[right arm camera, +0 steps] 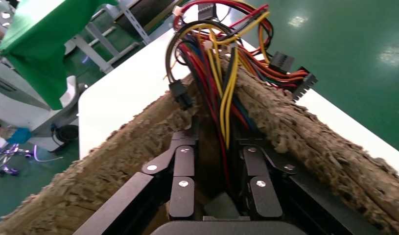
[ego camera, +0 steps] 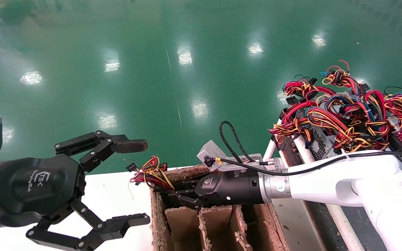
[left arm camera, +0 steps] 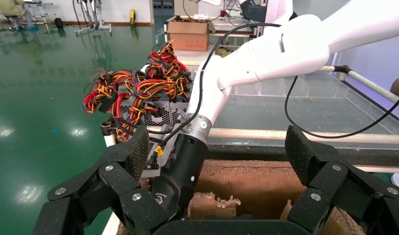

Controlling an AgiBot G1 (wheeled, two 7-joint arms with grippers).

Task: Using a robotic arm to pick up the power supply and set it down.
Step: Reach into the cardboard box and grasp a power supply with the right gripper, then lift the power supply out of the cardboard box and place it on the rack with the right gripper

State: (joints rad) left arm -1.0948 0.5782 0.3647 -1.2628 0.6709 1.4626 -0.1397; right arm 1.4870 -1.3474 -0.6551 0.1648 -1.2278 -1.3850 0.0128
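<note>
The white robotic arm (ego camera: 326, 181) is my right arm; it reaches down into the far left slot of a brown fibre divider box (ego camera: 157, 216). Its right gripper (ego camera: 173, 195) sits inside that slot. In the right wrist view the right gripper (right arm camera: 218, 137) has its fingers (right arm camera: 182, 166) parallel and close together around the power supply, whose red, yellow and black wires (right arm camera: 222, 73) run up between them. The wire bunch (ego camera: 152, 172) spills over the box's far rim; the metal body is hidden in the slot. My left gripper (ego camera: 138, 183) hangs open and empty left of the box.
A heap of other power supplies with tangled wires (ego camera: 344, 115) lies on a white-railed trolley at the right. The box stands on a white table (ego camera: 110, 195) whose far edge meets green floor. More slots (ego camera: 218, 226) lie beside the occupied one.
</note>
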